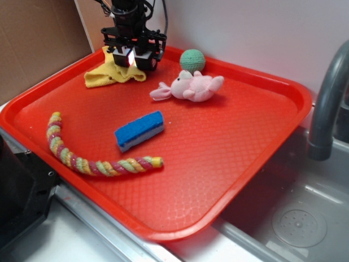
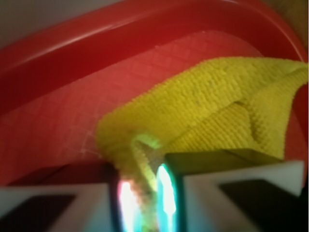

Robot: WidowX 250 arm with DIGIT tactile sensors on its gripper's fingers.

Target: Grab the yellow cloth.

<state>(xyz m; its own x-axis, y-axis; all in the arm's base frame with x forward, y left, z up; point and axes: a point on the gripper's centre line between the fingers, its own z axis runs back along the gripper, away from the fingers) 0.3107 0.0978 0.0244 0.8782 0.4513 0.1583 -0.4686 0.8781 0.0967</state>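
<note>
You've got the gripper [image 1: 132, 58] down at the far-left corner of the red tray [image 1: 229, 164], right on the yellow cloth [image 1: 109, 75]. Wrist cam: jaws nearly together w/ a fold of the cloth [image 2: 203, 106] pinched between the pads, rest of it spread out on the tray floor. Elsewhere on the tray: pink plush [image 1: 191, 87], green ball [image 1: 192, 60], blue sponge [image 1: 139, 130], braided rope [image 1: 92, 161]. Sink w/ grey faucet [image 1: 327, 103] to the right.
</note>
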